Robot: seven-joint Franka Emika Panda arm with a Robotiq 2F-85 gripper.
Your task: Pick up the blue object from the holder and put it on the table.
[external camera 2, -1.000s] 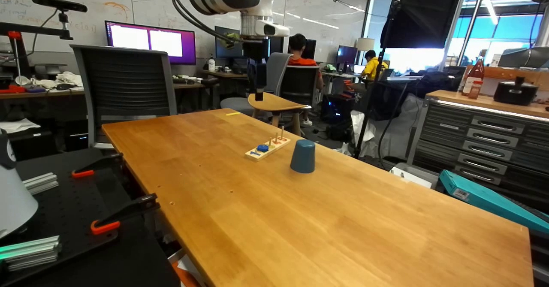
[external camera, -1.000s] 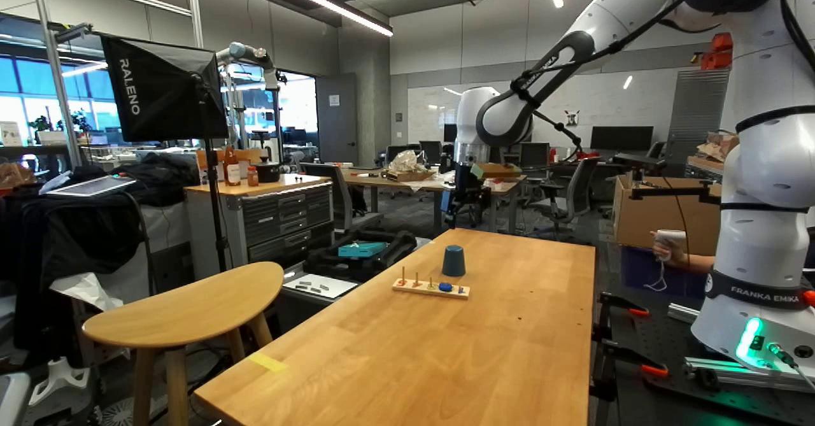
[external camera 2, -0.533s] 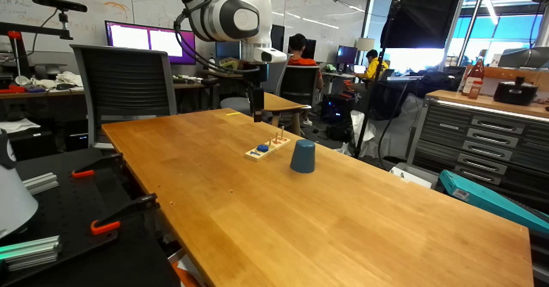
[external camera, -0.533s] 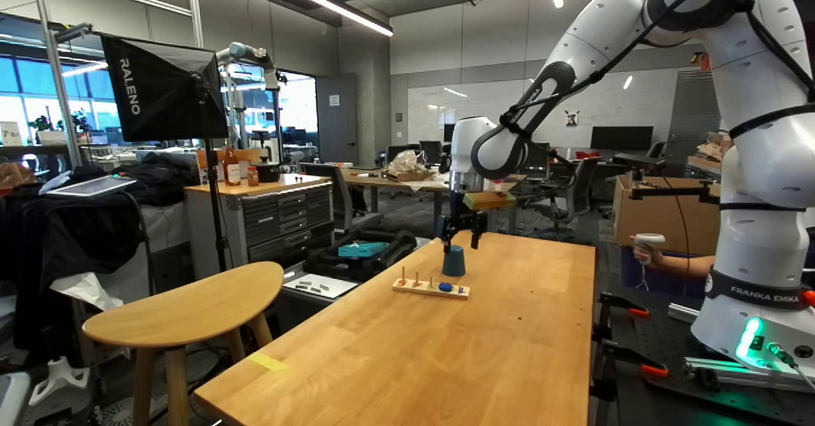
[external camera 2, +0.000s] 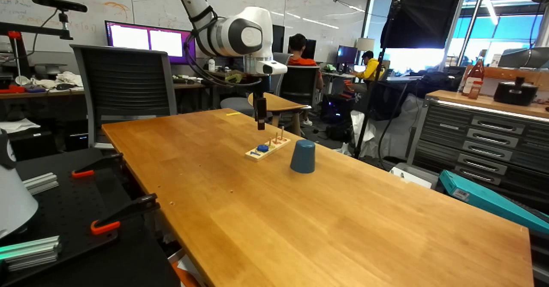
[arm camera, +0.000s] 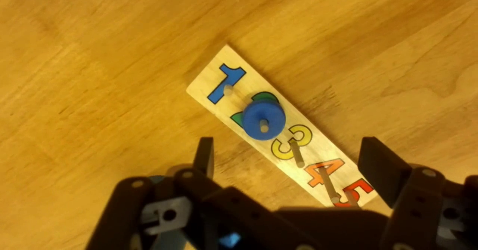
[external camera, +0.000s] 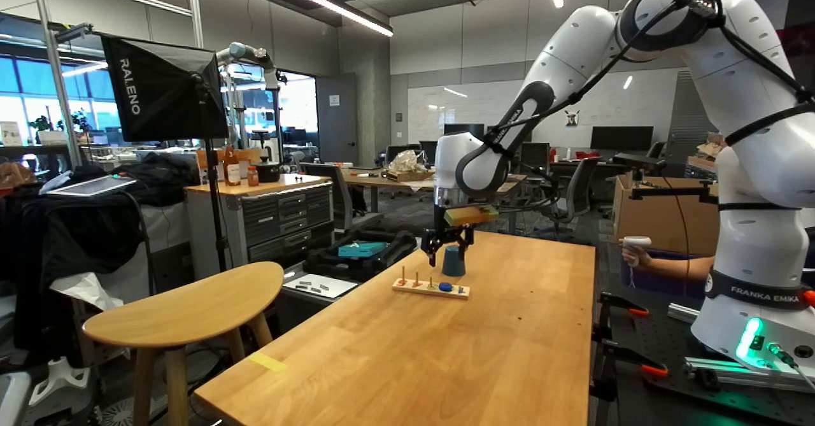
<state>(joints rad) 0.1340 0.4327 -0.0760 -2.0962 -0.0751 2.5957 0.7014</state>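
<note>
Gripper [arm camera: 287, 142] spread wide, nothing held — above the holder [arm camera: 317, 149]. Wrist view: blue ring [arm camera: 254, 118], seated on the holder, lies from mid-gap toward holder's 1-marked end.

Round blue disc [external camera 2: 263, 148] on the long pale wooden holder [external camera 2: 274, 145], tapered blue-grey cup [external camera 2: 303, 156] just right, both near the right edge of the rectangular honey-coloured wooden table [external camera 2: 326, 218] in an exterior view; yellow strip [external camera 2: 233, 113] by the far right corner!
</note>
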